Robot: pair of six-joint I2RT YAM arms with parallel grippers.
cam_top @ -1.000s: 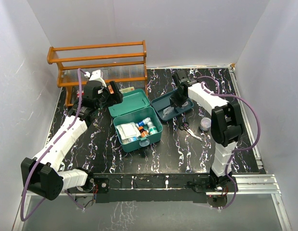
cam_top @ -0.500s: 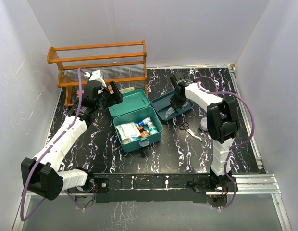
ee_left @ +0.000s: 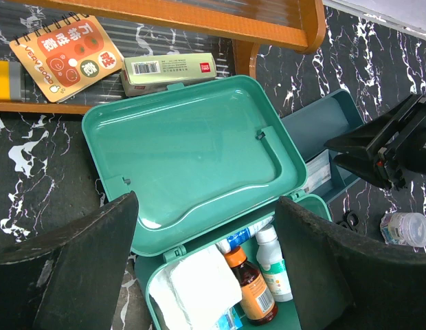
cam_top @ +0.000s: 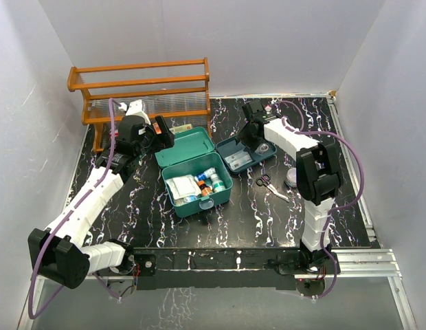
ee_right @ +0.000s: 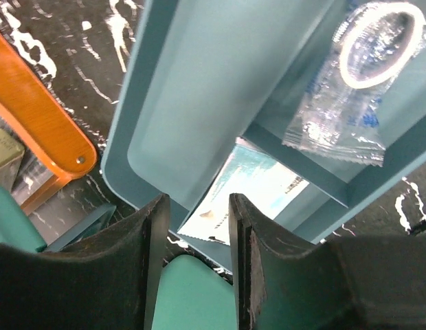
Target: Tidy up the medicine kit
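Observation:
The medicine kit [cam_top: 199,184] stands mid-table with its lid [ee_left: 192,144] swung open. Inside lie white gauze [ee_left: 199,289], a brown bottle with an orange cap [ee_left: 253,289] and a white bottle [ee_left: 275,265]. My left gripper [ee_left: 206,234] [cam_top: 161,133] hovers wide open above the kit's back edge and holds nothing; the top view shows it at the lid. My right gripper [ee_right: 199,227] is open over the blue three-compartment tray [ee_right: 199,103]. A white-and-teal packet [ee_right: 258,185] lies loose in the tray below its fingers. A clear sachet [ee_right: 364,82] rests in another compartment.
A wooden rack [cam_top: 141,89] stands at the back left, with a notebook [ee_left: 65,45] and a small box [ee_left: 168,69] under it. Scissors [cam_top: 268,184] and a small clear jar [cam_top: 293,179] lie right of the kit. The tray [cam_top: 246,151] touches the kit's right side.
My right gripper has opened from shut and pulled back a little, leaving the white-and-teal packet lying in the tray. The left arm has not moved.

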